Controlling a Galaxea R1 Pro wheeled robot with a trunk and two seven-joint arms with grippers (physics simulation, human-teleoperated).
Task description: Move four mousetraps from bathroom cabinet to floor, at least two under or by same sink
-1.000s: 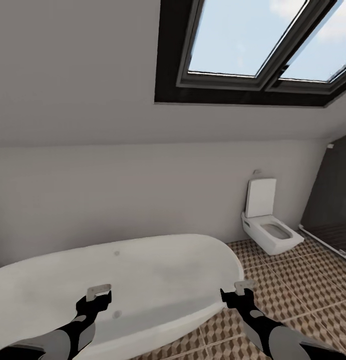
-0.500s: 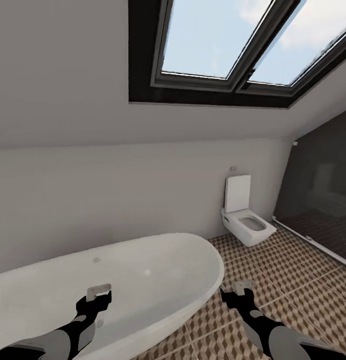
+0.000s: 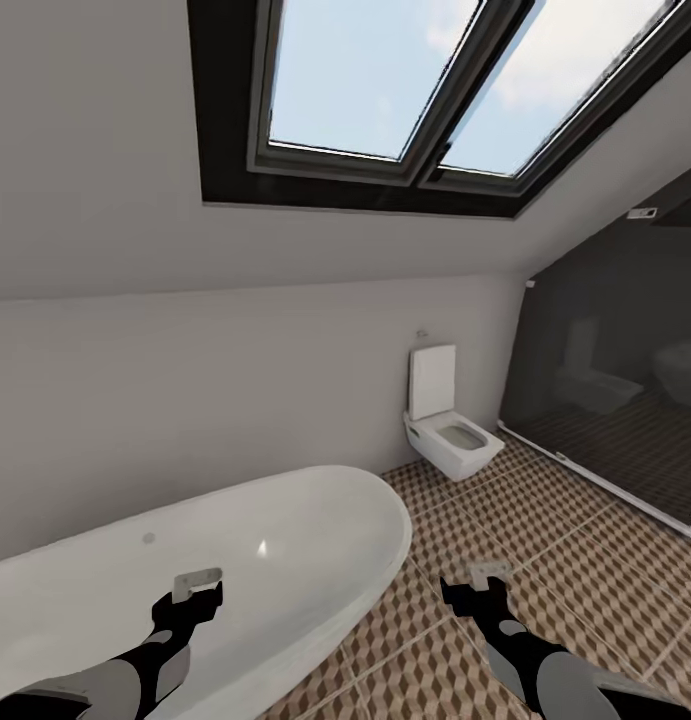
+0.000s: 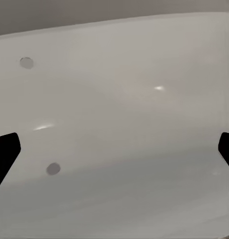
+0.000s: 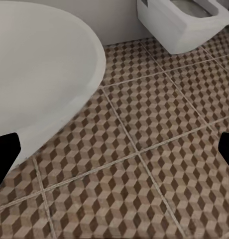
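A simulated attic bathroom, seen from the robot's head. Judging by what shows here, the task looks barely begun: no small wooden mousetrap lies on the bathroom floor [image 3: 545, 540] of square tiles printed with brown, beige and white cubes, and neither hand carries one. Fetching all four traps and setting them down, two of them by the sink, appears to remain.

A long, glossy white oval bathtub [image 3: 285, 540] fills the lower left of the head view. Its hollow is empty, so far as the smooth white interior can be read; two small grey round fittings sit on its inner wall. Beyond it, against the pale back wall [image 3: 235, 400], stands a white wall-hung toilet [image 3: 447, 440] with its rectangular lid upright; the bowl holds nothing visible. To the right, a dark glass shower partition [image 3: 605, 400] reflects the room. A black-framed skylight [image 3: 405, 90] in the sloped ceiling shows blue sky.

Both black arms reach forward at the bottom of the frame. The left gripper [image 3: 197, 581] hovers above the tub; its wrist camera shows the dark fingertips [image 4: 6, 152] spread wide at the edges, holding nothing. The right gripper [image 3: 490, 571] hangs above bare tiles, its fingertips [image 5: 5, 149] likewise spread wide and empty.
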